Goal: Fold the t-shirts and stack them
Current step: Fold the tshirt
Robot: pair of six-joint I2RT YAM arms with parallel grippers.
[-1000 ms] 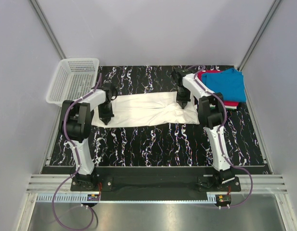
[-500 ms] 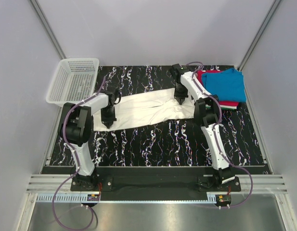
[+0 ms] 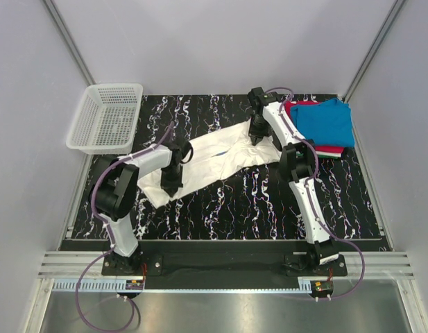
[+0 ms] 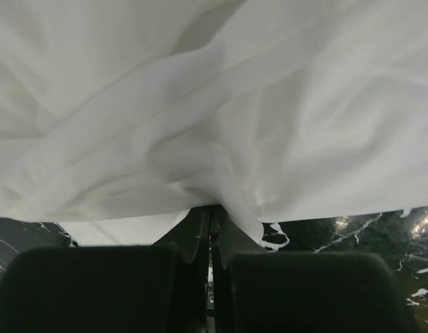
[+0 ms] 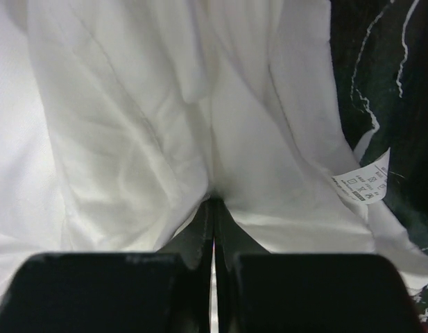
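Observation:
A white t-shirt [image 3: 214, 158] lies folded in a long band, slanting from near left to far right on the table. My left gripper [image 3: 170, 191] is shut on its near left end; the cloth [image 4: 220, 125] bunches at the closed jaws. My right gripper [image 3: 255, 141] is shut on its far right end, white cloth [image 5: 165, 139] pinched between the jaws and a care label [image 5: 365, 179] showing. A folded blue t-shirt [image 3: 328, 121] lies on a red one [image 3: 333, 149] at the far right.
A white mesh basket [image 3: 106, 118] stands at the far left corner, partly off the black marbled table [image 3: 227, 208]. Grey walls close in on both sides and behind.
My left gripper has pulled its end of the white t-shirt toward me and to the right. My right gripper has moved its end farther back. The shirt has turned from level to slanted.

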